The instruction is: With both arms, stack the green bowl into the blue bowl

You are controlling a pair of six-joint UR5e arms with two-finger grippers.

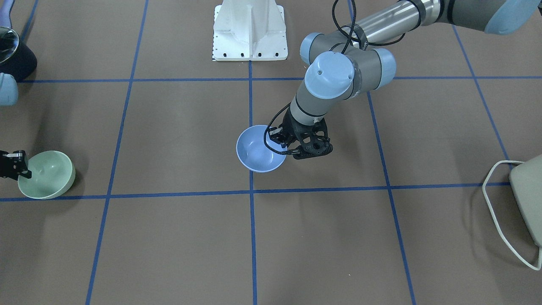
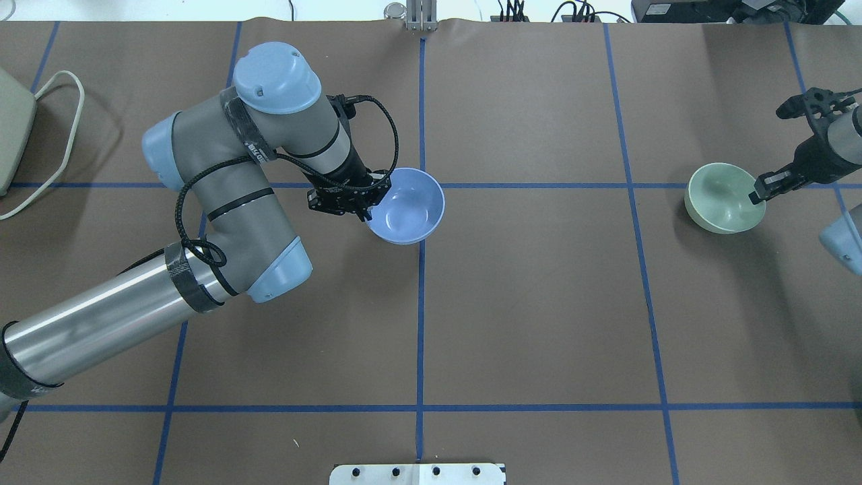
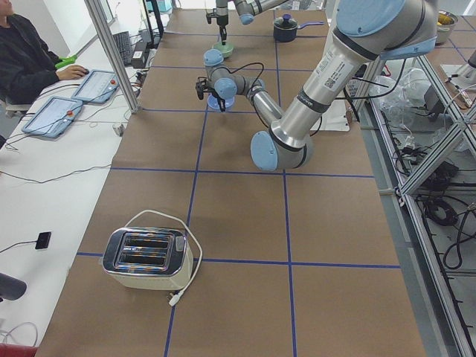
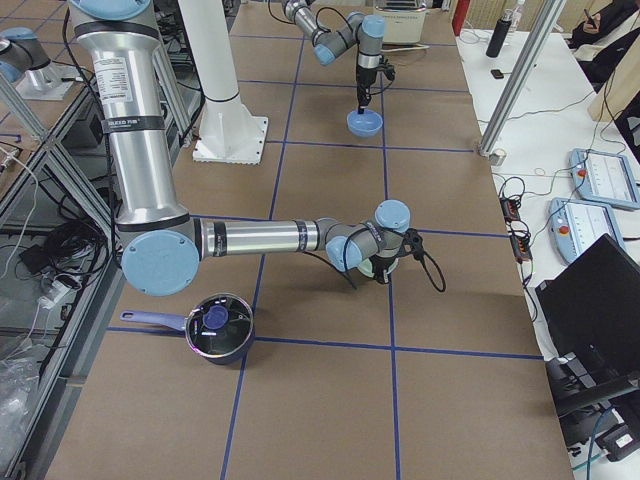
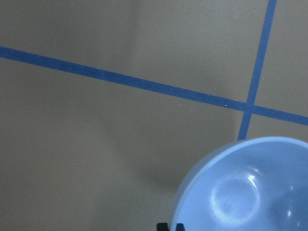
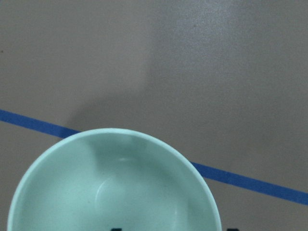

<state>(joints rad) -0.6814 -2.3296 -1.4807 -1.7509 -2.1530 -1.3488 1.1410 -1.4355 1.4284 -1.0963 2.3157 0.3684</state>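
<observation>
On the brown desk (image 2: pixel 539 303), the left gripper (image 2: pixel 367 202) pinches the blue bowl's (image 2: pixel 407 212) near rim at the centre cross of tape. Far right, the right gripper (image 2: pixel 759 195) is closing on the tilted green bowl (image 2: pixel 720 199). I'd carry green across level, centre it over blue, then lower before releasing.

Blue bowl (image 2: pixel 406 214): periwinkle, plain, glossy, at black left gripper (image 2: pixel 363 200). Green bowl (image 2: pixel 724 198): pale mint, plain, at black right gripper (image 2: pixel 764 190). Table (image 2: pixel 539 303) beneath both: brown, blue tape grid. Arms: silver-grey, light-blue caps.
</observation>
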